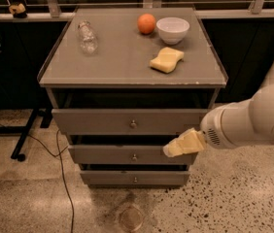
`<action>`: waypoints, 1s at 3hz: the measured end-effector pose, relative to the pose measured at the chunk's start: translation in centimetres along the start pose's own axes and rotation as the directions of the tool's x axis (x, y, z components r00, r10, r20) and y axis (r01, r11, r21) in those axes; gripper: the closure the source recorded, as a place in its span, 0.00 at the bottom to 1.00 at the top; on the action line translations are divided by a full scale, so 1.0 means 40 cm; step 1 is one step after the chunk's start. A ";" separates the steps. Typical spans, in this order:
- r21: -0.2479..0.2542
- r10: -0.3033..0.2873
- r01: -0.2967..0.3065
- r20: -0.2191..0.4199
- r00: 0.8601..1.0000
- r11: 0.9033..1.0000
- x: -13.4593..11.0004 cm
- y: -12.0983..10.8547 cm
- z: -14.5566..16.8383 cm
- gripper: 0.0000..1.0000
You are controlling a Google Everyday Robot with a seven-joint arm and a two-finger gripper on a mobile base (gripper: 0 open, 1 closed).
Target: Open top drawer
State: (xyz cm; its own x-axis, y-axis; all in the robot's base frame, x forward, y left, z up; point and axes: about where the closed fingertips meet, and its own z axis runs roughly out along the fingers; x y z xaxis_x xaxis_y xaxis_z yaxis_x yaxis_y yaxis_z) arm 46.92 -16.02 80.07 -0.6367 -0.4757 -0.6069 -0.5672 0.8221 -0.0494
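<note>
The top drawer [98, 121] is the widest grey front of the cabinet, with a small round metal knob [133, 124] at its centre and a dark gap above it. Two narrower drawers [108, 154] sit below it. My gripper [172, 151], cream-coloured on the end of a white arm [253, 118], comes in from the right. It hangs in front of the right end of the middle drawer, just below the top drawer's lower right corner and well to the right of the knob.
On the cabinet top [122, 67] lie a clear bottle [86, 36], an orange [146, 23], a white bowl [172, 29] and a yellow sponge [166, 59]. A black cable [61, 169] and a stand leg [25, 137] are on the floor at left. A round floor drain [130, 218] is in front.
</note>
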 end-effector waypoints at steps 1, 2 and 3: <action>0.027 0.102 -0.105 0.068 0.992 0.994 0.025 -0.011 0.070 0.00; 0.008 0.146 -0.148 0.109 0.983 0.989 0.021 -0.024 0.145 0.00; -0.034 0.143 -0.140 0.130 0.981 0.990 -0.008 -0.030 0.211 0.00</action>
State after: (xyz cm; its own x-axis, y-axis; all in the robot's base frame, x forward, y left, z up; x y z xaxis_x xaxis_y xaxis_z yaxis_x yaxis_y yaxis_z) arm 52.24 -14.22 73.62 -0.6379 -0.3088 -0.7055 -0.4901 0.8694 0.0626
